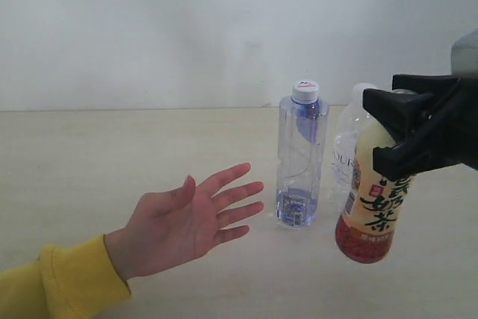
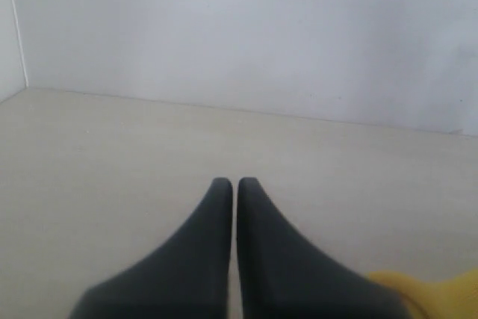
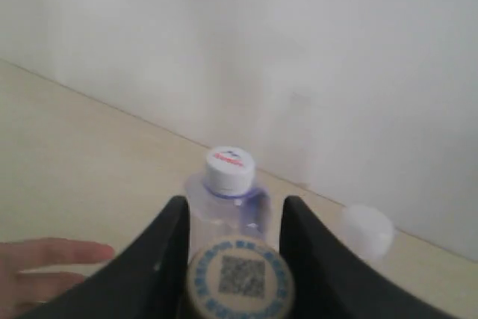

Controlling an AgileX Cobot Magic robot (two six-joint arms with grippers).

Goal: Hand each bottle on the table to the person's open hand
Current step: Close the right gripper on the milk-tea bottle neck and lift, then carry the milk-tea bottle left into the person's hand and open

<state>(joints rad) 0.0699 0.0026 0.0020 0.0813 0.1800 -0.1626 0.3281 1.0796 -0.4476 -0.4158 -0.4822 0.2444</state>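
Palm-up at the near left, the person's open hand (image 1: pixel 190 218) was held out over the counter (image 1: pixel 89 147), with a yellow sleeve (image 1: pixel 52 282) at its wrist. The left fingers (image 2: pixel 216 214) were pressed together on nothing, pointing across bare counter and taking no part in the handover. To the right of the hand, the tall blue-tinted bottle (image 1: pixel 301 158) stood upright on the counter. The smaller clear bottle (image 1: pixel 345 158) stood just beside it, half hidden. Farthest right, the right fingers (image 1: pixel 388 106) pinched the tea bottle (image 1: pixel 377 207) at its shoulder. It leaned slightly and looked to be clear of the counter, though the exterior view did not settle that. The step in hand seemed to be delivering this tea bottle to the palm. To do that well, the arm would carry it leftward in front of the tall bottle, leaving enough room not to brush it. It would then lower the red base squarely into the palm, not the fingertips, with the grip firm throughout. The fingers should spread only once the hand visibly bore the weight.
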